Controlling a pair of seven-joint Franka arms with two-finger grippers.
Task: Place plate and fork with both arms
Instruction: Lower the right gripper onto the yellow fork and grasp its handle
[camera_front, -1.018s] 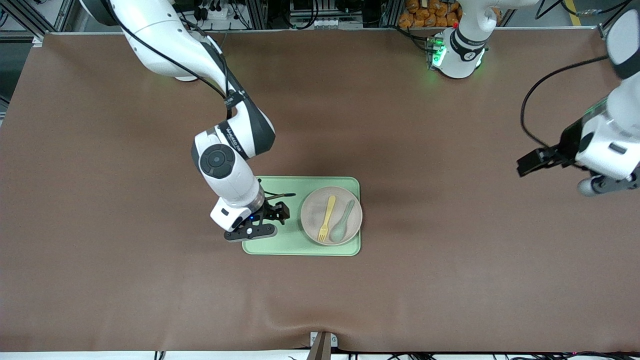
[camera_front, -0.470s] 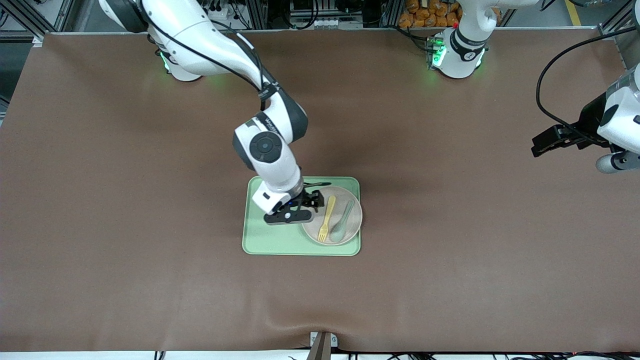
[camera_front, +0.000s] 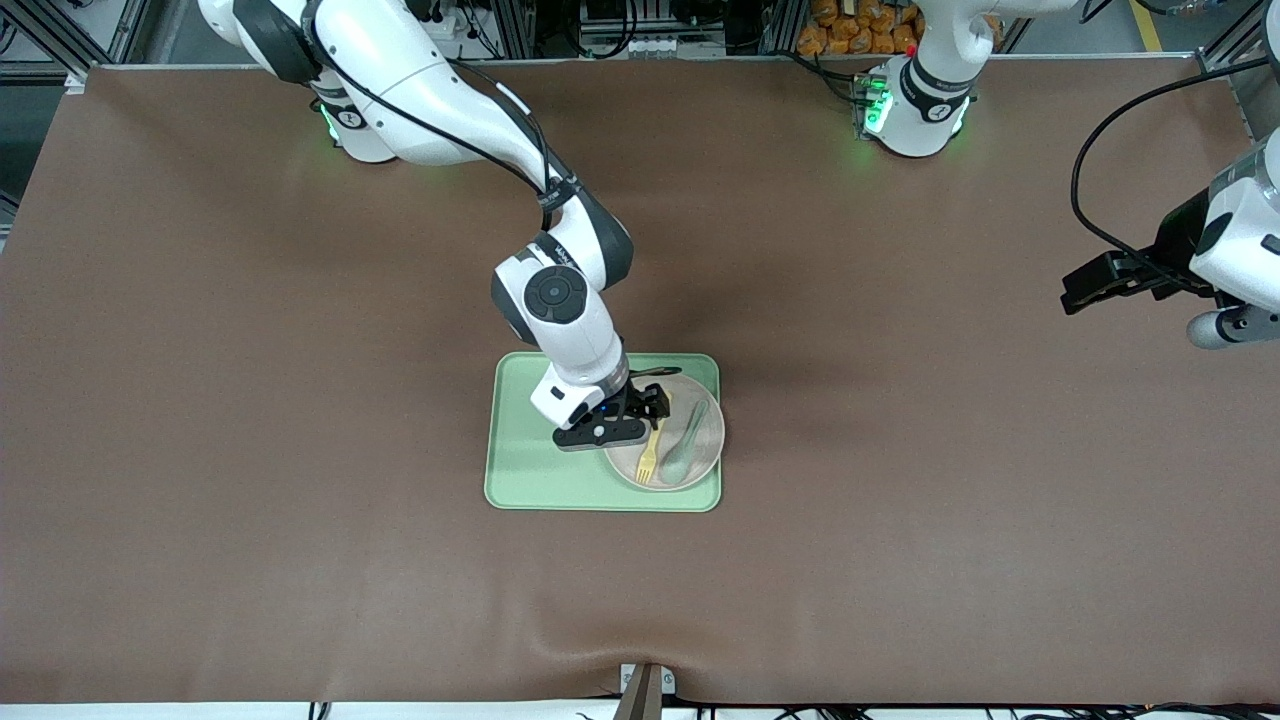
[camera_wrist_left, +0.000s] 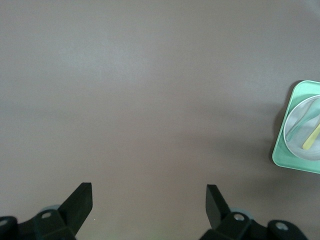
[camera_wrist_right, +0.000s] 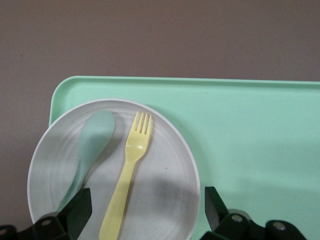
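Observation:
The cream plate (camera_front: 708, 440) lies on the light green tray (camera_front: 530, 450), at the tray's end toward the left arm. The pale yellow fork (camera_front: 648, 460) and a pale green spoon (camera_front: 682, 455) lie side by side in the plate. My right gripper (camera_front: 648, 404) hangs open over the plate's edge and the fork's handle. In the right wrist view, the fork (camera_wrist_right: 132, 165) runs between the open fingers of the right gripper (camera_wrist_right: 147, 200), above the plate (camera_wrist_right: 165, 165). My left gripper (camera_front: 1075, 290) waits open and empty over bare table toward the left arm's end.
A brown mat (camera_front: 900, 500) covers the table. The left wrist view has the left gripper (camera_wrist_left: 147, 192) over bare mat, with the tray (camera_wrist_left: 280, 155) and plate (camera_wrist_left: 295, 130) off at one edge. The tray's other half (camera_wrist_right: 250, 125) is bare.
The right arm has swung along the tray from its bare half to over the plate's edge and fork handle. The left arm drew back slightly at first, then held still.

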